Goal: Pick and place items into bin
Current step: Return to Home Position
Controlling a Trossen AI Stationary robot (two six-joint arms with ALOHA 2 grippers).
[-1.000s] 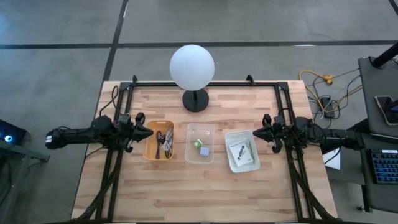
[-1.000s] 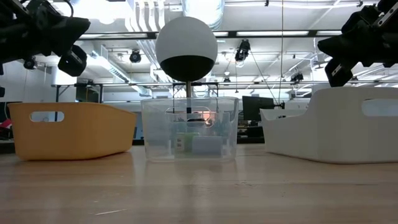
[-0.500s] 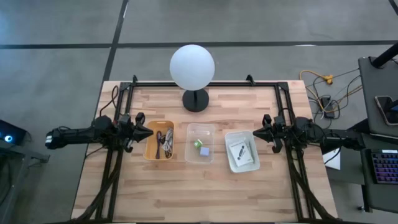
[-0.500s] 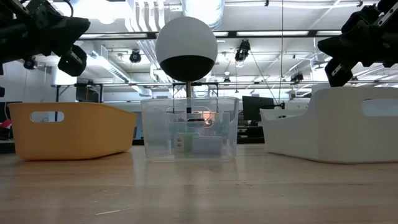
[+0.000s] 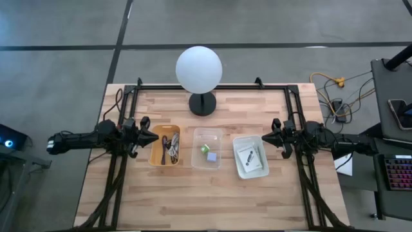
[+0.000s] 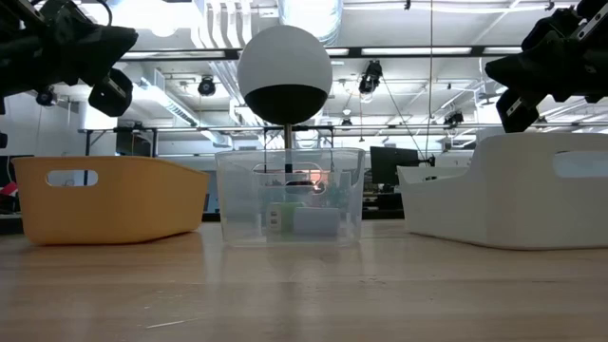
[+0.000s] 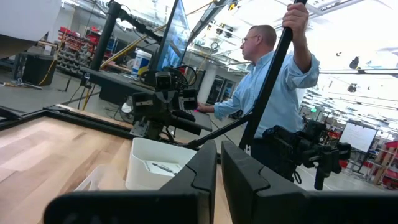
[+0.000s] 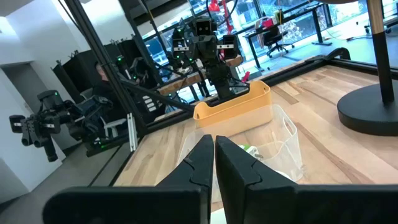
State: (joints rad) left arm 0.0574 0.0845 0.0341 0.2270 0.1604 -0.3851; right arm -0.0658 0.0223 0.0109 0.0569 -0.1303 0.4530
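Observation:
Three bins stand in a row mid-table. The orange bin holds thin coiled cables. A green cube and a pale blue cube lie in the clear bin. In the white bin are flat white packets. My left gripper hovers level just left of the orange bin, shut and empty; in its wrist view the fingers lie together. My right gripper hovers level just right of the white bin, likewise shut and empty.
A white globe lamp on a black base stands at the far middle of the table. Black frame rails run along the far, left and right sides. Bare wood spans the near half. A person stands beyond the table's right side.

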